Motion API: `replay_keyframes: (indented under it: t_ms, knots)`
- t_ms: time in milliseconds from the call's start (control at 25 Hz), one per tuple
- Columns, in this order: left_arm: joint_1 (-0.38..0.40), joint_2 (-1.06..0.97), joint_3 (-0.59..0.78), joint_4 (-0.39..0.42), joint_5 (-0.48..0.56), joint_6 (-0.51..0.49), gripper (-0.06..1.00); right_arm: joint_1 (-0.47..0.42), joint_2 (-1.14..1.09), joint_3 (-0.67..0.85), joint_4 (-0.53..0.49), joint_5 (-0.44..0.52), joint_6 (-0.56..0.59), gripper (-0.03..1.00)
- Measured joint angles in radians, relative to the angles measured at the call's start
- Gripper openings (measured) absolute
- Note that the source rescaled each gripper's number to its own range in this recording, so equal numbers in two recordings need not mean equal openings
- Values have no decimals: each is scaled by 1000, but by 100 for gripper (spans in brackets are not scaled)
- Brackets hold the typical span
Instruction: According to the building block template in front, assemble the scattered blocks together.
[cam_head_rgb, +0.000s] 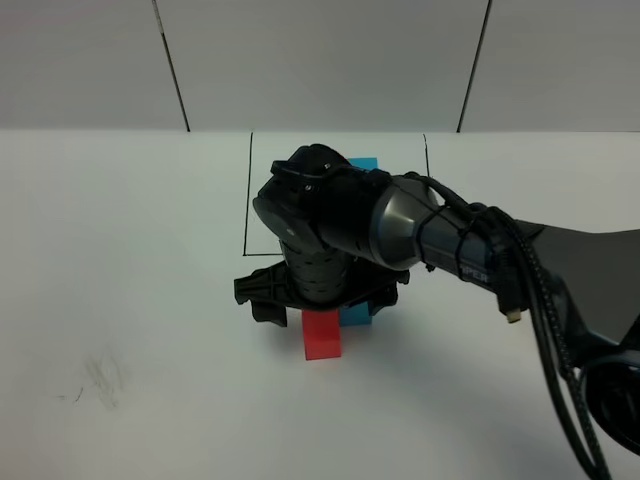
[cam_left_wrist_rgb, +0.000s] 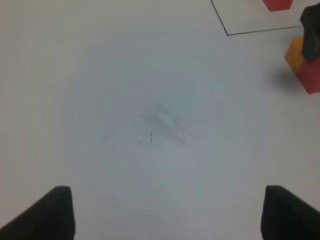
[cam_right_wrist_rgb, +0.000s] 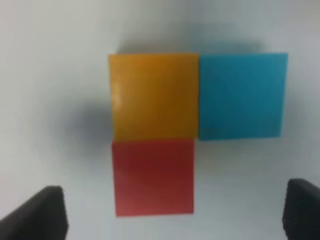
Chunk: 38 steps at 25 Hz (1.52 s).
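1. In my right wrist view the scattered blocks sit joined in an L: the orange cube (cam_right_wrist_rgb: 154, 96) touches the blue cube (cam_right_wrist_rgb: 243, 95) on one side and the red cube (cam_right_wrist_rgb: 152, 177) on another.
2. In the overhead view they lie at lower centre, mostly under the arm; I see only the red cube (cam_head_rgb: 322, 335) and a sliver of blue (cam_head_rgb: 356, 316).
3. The template (cam_head_rgb: 362, 163) sits above them in the black outline (cam_head_rgb: 246, 200), only its blue cube showing.
4. The right gripper (cam_right_wrist_rgb: 170, 212) hangs over the blocks, its jaws spread wide, holding nothing.
5. The left gripper (cam_left_wrist_rgb: 167, 212) is also spread apart and empty, over bare white table (cam_left_wrist_rgb: 125, 90).
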<state>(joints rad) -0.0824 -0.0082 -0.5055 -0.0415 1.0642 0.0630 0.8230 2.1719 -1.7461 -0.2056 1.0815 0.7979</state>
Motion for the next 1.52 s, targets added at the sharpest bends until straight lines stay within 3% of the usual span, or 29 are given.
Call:
replay_keyframes:
  t_ms: [280,560,920,1240,1520]
  knots:
    - [0,0,0,0,0,0,98,-31,-141,0,-90,59,-22,93]
    - [0,0,0,0,0,0,98,-164,-261,0,-129,113,-150,93]
    - [0,0,0,0,0,0,98,-443,-392,0,-109,109,-366,93]
    - [0,0,0,0,0,0,98,-710,-505,0,-35,74,-667,93]
    - [0,0,0,0,0,0,98,-857,-604,0,-29,81,-827,93]
